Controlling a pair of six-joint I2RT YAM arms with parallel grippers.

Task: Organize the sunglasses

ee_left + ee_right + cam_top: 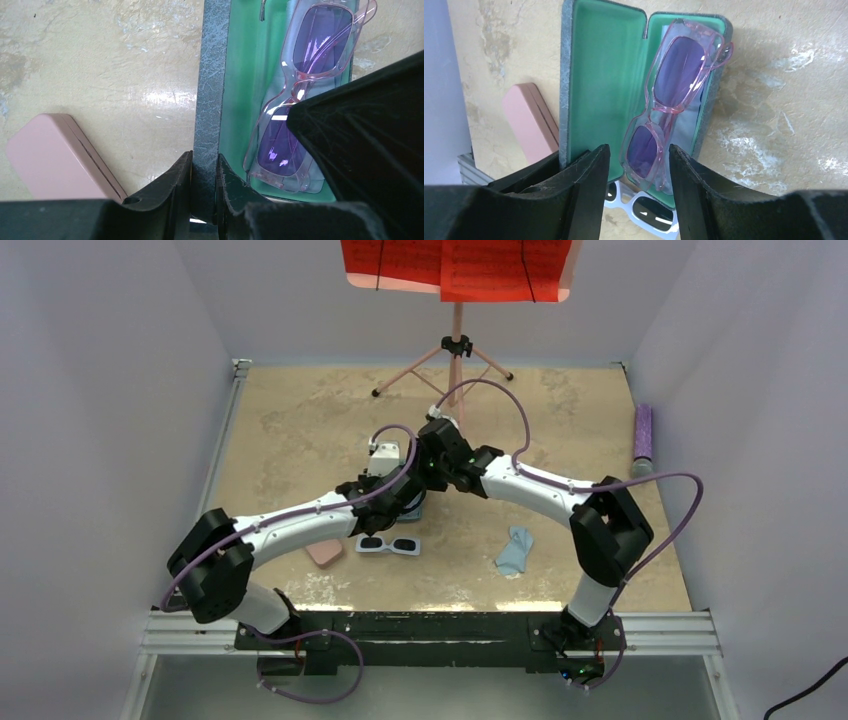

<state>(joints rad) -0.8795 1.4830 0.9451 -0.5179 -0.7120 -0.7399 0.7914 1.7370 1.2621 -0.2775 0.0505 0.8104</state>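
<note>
The pink-purple sunglasses (674,90) (305,75) lie folded in the right half of an open grey-blue case (599,80) with a green lining, on a pale cloth. My left gripper (204,165) (400,502) is shut on the edge of the case's lid (211,75). Just above the near end of the pink-purple pair, my right gripper (639,155) (425,475) stands open with nothing held. The white sunglasses (388,545) (649,212) with dark lenses lie on the table beside the case's near end.
A shut pink case (324,553) (55,155) lies left of the white pair. To the right, a light blue cloth (515,550) is crumpled on the table. A purple roll (642,435) rests by the right wall. A music stand (456,350) rises at the back.
</note>
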